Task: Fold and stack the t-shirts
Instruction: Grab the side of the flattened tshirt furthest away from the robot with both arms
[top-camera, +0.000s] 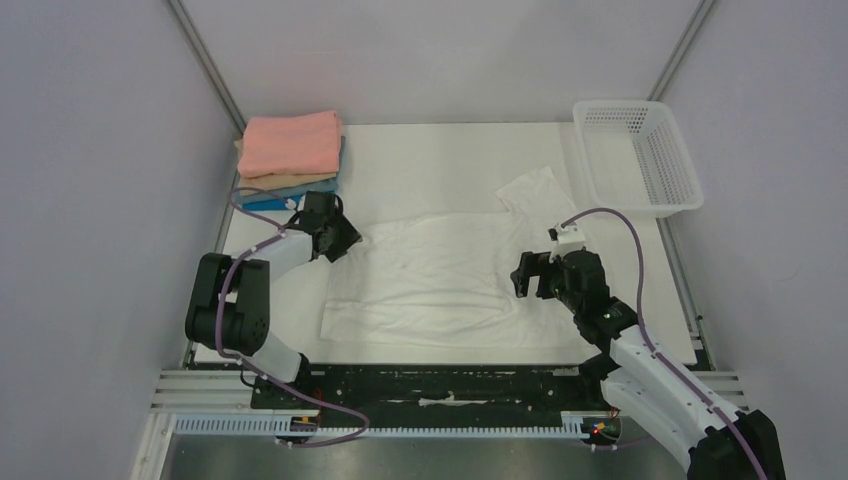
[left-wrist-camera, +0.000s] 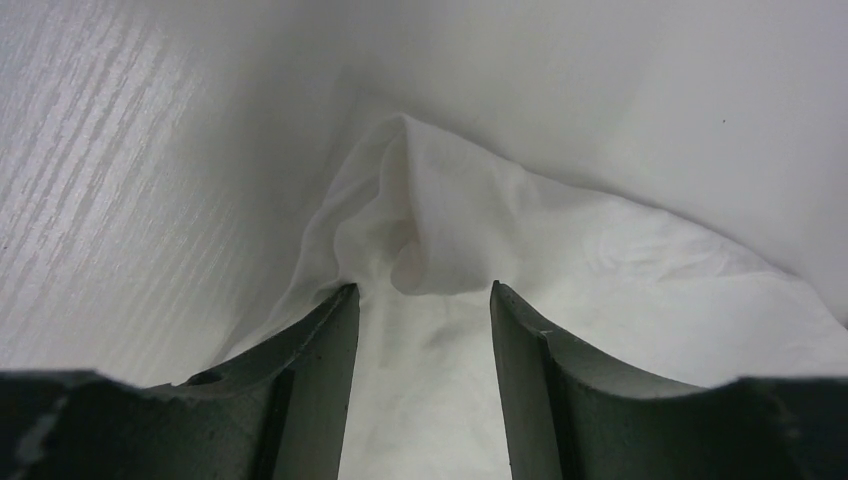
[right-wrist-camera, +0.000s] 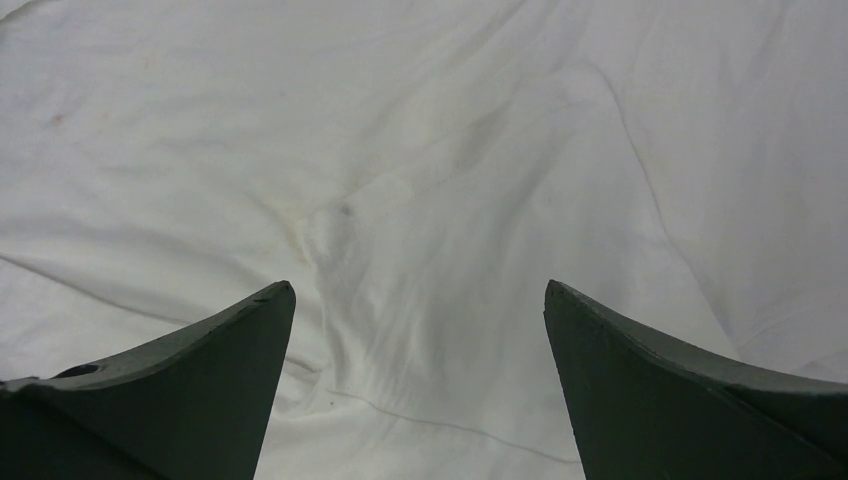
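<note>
One plain white short-sleeved cloth t-shirt (top-camera: 440, 275) lies spread and creased across the middle of the white desk (top-camera: 430, 150), between the two arms. A stack of folded t-shirts (top-camera: 291, 145), salmon pink on top over tan and blue layers, sits at the far left corner, well apart from the white plastic mesh basket (top-camera: 668, 170) at the far right.

We judge the white shirt light, limp and thin: it should sag and trail once lifted, it cannot break, and it may slide easily on the smooth desk. Its best holds are edges and raised wrinkles, taken at two points far apart so that the panel stays taut.

At the shirt's left edge the left end effector (top-camera: 345, 240) stands with its jaws partly apart, astride a raised ridge of cloth that they do not yet clamp. Above the shirt's right half the right end effector (top-camera: 528, 272) hangs spread wide, grasping nothing.

We read no brand, label or writing anywhere; the right wrist view shows only faint yellowish marks and a small reddish speck on the fabric.
</note>
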